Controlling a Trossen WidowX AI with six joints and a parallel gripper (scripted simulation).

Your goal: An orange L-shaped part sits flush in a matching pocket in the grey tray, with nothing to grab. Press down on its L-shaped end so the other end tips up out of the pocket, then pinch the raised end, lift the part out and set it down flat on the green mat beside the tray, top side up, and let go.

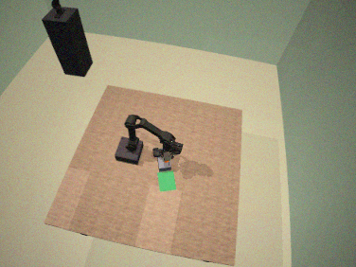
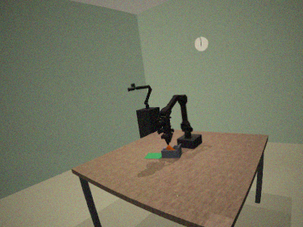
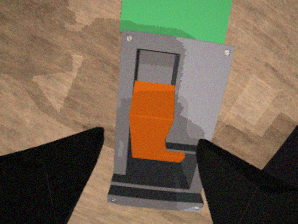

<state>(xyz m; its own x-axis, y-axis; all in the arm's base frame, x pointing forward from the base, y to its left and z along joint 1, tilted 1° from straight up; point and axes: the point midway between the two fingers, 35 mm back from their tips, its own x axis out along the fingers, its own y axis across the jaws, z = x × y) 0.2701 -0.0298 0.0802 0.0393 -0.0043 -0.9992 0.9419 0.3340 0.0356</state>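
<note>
The orange part point(image 1: 167, 161) point(image 2: 170, 148) point(image 3: 152, 102) sits tilted in the pocket of the grey tray point(image 1: 162, 165) point(image 2: 172, 154) point(image 3: 206, 95). In the wrist view its L-shaped end is at the bottom, low in the pocket. Its other end, toward the green mat point(image 1: 167, 182) point(image 2: 152, 155) point(image 3: 175, 16), appears raised, with bare pocket floor showing beyond it. My gripper point(image 2: 168, 143) point(image 3: 150, 140) is open and empty above the tray. In the wrist view its fingertips stand to the left and right of the part, nearer its L-shaped end. The exact fingertip height is hard to tell.
The arm's dark base point(image 1: 129, 151) point(image 2: 189, 141) stands on the wooden table point(image 1: 109, 199) point(image 2: 209, 173) behind the tray. The green mat lies flat against the tray's far side in the wrist view. A black pedestal point(image 1: 70, 43) point(image 2: 147, 121) with another arm-like fixture stands off the table.
</note>
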